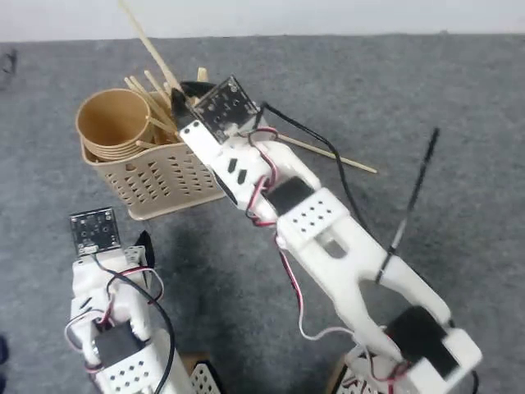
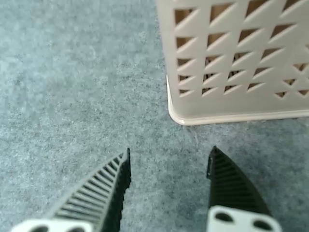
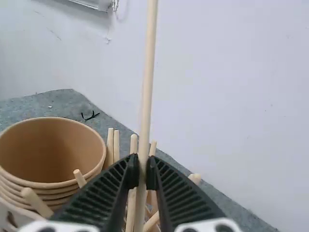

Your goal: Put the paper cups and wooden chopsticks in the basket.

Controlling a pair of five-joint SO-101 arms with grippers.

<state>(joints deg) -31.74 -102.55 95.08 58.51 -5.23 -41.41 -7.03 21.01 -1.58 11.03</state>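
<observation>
Right gripper [image 3: 139,167] clamped on a chopstick [image 3: 147,87], I held it over the basket [image 1: 160,187], where stacked cups [image 1: 115,123] and more chopsticks [image 3: 113,145] stood. My left gripper [image 2: 169,165] hung with jaws apart near the basket.

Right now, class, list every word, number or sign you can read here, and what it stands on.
None can be read.
The basket, cups and chopsticks carry no print.
The circuit boards on the arms' wrists show tiny marks, too small to read.
</observation>
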